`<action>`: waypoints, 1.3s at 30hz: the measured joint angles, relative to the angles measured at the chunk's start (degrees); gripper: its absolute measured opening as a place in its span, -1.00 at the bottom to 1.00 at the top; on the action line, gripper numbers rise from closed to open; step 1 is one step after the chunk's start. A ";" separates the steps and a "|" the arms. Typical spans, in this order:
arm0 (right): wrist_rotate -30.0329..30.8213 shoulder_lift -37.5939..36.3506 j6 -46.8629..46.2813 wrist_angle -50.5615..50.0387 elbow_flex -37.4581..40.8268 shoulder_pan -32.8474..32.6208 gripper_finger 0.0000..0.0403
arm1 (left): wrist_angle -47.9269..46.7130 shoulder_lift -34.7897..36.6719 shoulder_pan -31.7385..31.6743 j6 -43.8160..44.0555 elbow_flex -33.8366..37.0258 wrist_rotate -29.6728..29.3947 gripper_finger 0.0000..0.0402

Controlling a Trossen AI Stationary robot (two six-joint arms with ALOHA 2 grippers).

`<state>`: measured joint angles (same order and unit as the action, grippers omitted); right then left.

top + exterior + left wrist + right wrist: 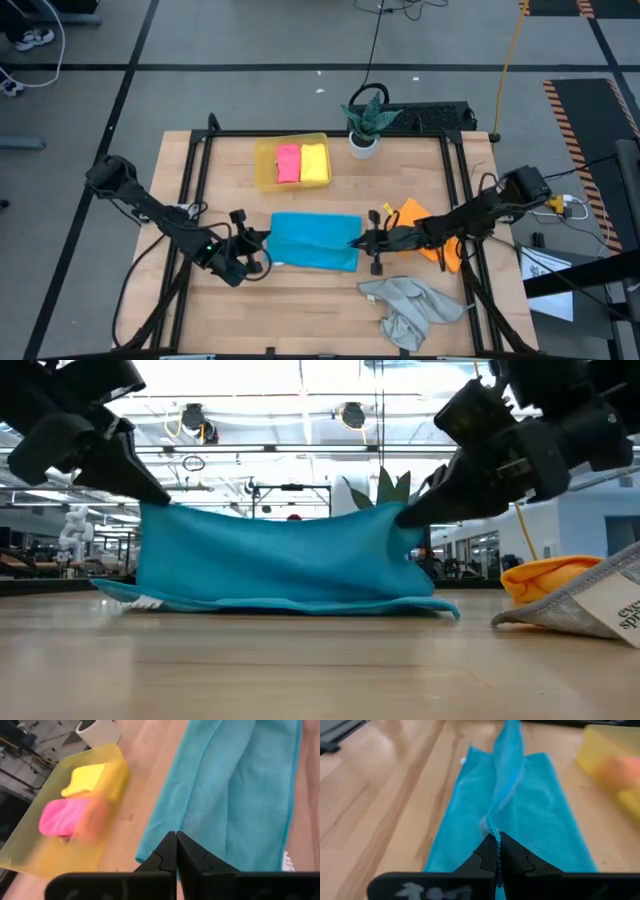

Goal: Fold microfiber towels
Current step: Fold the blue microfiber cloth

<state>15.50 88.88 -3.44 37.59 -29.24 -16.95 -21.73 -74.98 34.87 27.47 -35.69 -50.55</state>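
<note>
My left hand (pixel 262 238) is clenched on the left edge of the blue towel (pixel 315 240), and my right hand (pixel 362 241) is clenched on its right edge. Between them the towel is lifted a little in the middle of the tabletop (pixel 300 310), with its lower part lying on the wood. I judge that I am in the middle of folding this one; it is not yet flat and finished.

Farther out, the pink towel (pixel 288 163) and the yellow towel (pixel 315 162) lie folded side by side in the yellow tray (pixel 262 170) at the back, so these two seem done. The orange towel (pixel 432 235) lies partly under my right arm, and the grey towel (pixel 410 306) lies crumpled near the front edge. These two are still left, I think. So about two of five are ready, and the third is in work.
</note>
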 joint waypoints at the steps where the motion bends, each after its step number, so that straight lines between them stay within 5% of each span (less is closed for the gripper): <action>1: -0.63 -0.02 0.71 -1.36 -0.77 0.00 -1.00 | 0.66 0.00 0.09 -0.54 0.01 -0.02 -0.97; 4: 4.49 -2.10 2.61 -5.25 -2.40 -0.07 -1.00 | 3.48 0.00 0.06 -3.97 -0.21 -3.94 -0.97; 8: 21.47 -6.38 6.60 -8.62 -3.09 0.84 -1.00 | 6.83 0.00 -2.09 -10.63 -0.26 -12.96 -0.98; 12: 34.51 -7.55 7.64 -9.53 -3.07 4.24 -1.00 | 6.67 0.00 -7.74 -10.83 -0.26 -15.76 -0.96; 22: 44.85 -3.72 16.54 -4.63 -2.99 13.66 -1.00 | 6.82 0.01 -20.78 -14.80 -0.26 -30.66 -0.99; 30: 31.66 -3.71 12.74 -7.58 -3.01 11.15 -1.00 | 7.18 0.02 -21.74 -15.45 -0.26 -19.35 -0.98; 39: 12.47 -3.65 8.50 -12.44 -2.99 3.77 -1.00 | 23.03 -0.81 -21.23 -29.19 -0.26 4.95 -0.98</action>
<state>27.97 85.23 5.07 25.15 -32.23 -13.18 1.30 -75.79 13.65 -1.71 -35.94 -45.60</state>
